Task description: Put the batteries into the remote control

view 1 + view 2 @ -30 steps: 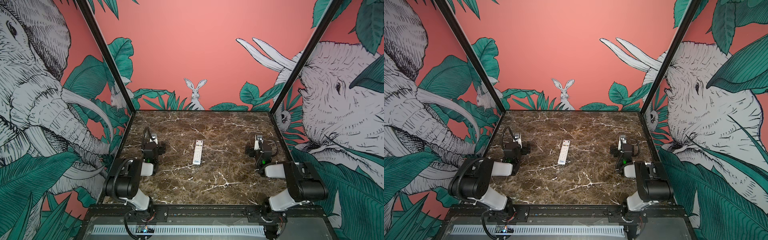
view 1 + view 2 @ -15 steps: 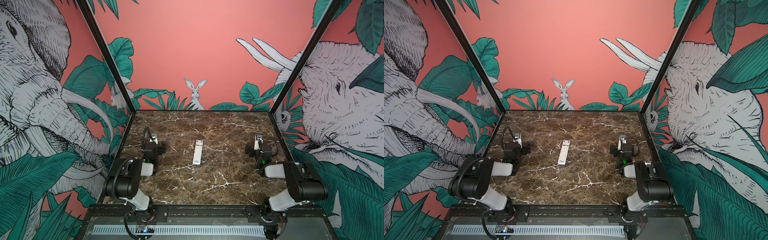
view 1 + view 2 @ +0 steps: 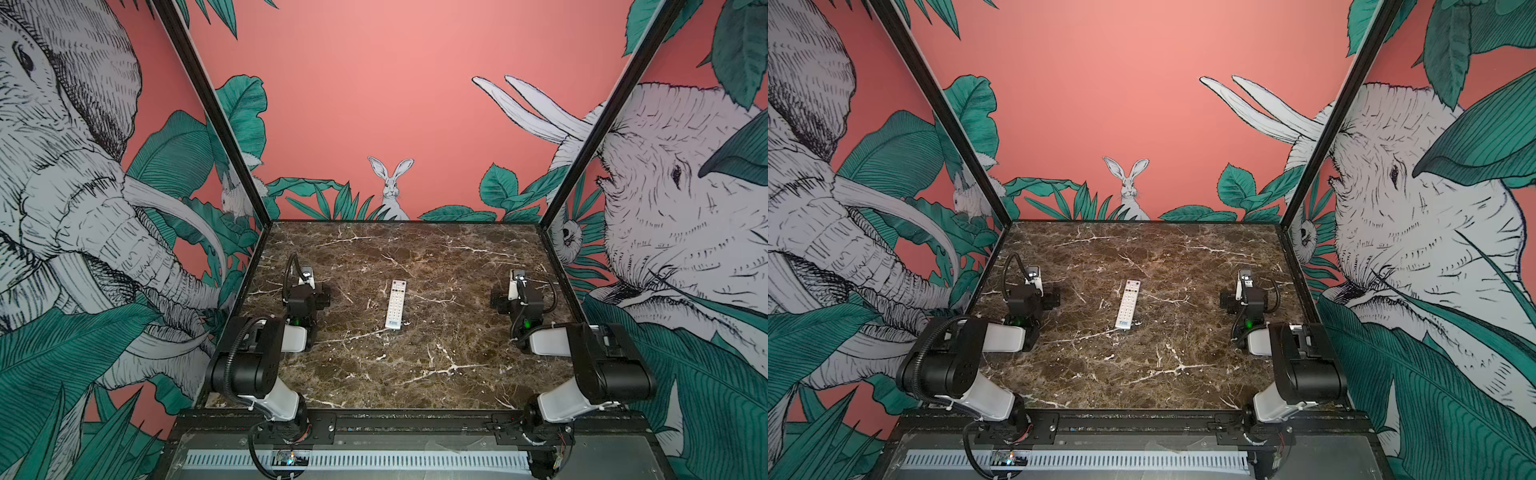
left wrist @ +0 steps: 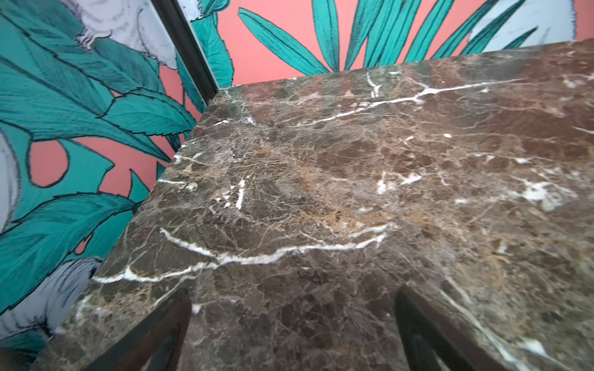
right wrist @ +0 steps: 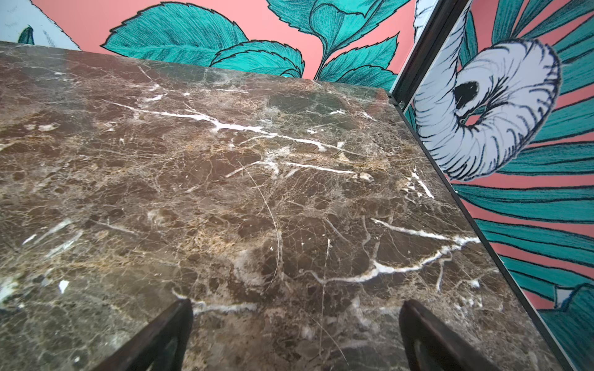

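The remote control [image 3: 396, 304] [image 3: 1128, 306] lies button side up at the middle of the marble table [image 3: 419, 370]. Its red buttons point to the back wall and its blue logo is at the near end. The batteries are out of view. My left gripper [image 3: 308, 291] [image 4: 292, 298] rests low at the table's left side, well left of the remote. It is open, with only bare marble between its dark fingers [image 4: 170, 324]. My right gripper [image 3: 517, 291] [image 5: 295, 308] sits at the right side, equally far from the remote, open and empty.
Printed jungle walls close off the table at the back, left and right, with black frame posts [image 3: 216, 120] at the back corners. A black rail [image 3: 399, 424] carrying both arm bases runs along the front edge.
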You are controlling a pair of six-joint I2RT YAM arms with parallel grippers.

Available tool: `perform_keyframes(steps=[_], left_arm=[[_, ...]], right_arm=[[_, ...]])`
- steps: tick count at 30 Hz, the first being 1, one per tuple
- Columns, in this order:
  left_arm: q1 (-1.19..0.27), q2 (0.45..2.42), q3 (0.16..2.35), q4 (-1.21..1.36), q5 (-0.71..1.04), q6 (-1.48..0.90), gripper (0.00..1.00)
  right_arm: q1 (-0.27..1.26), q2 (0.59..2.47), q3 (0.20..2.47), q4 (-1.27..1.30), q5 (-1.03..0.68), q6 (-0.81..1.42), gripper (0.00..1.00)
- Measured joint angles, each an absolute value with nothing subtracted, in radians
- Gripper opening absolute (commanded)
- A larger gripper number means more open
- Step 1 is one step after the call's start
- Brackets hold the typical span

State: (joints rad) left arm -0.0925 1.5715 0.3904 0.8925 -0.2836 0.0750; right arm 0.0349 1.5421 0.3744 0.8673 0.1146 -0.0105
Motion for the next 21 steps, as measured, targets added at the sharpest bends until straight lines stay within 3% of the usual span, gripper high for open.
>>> perform_keyframes(steps=[21], left_arm=[[-0.091, 1.571, 0.390, 0.888, -0.215, 0.098, 1.00]], right_arm=[[0.035, 1.542, 0.374, 0.867, 0.115, -0.010, 0.99]])
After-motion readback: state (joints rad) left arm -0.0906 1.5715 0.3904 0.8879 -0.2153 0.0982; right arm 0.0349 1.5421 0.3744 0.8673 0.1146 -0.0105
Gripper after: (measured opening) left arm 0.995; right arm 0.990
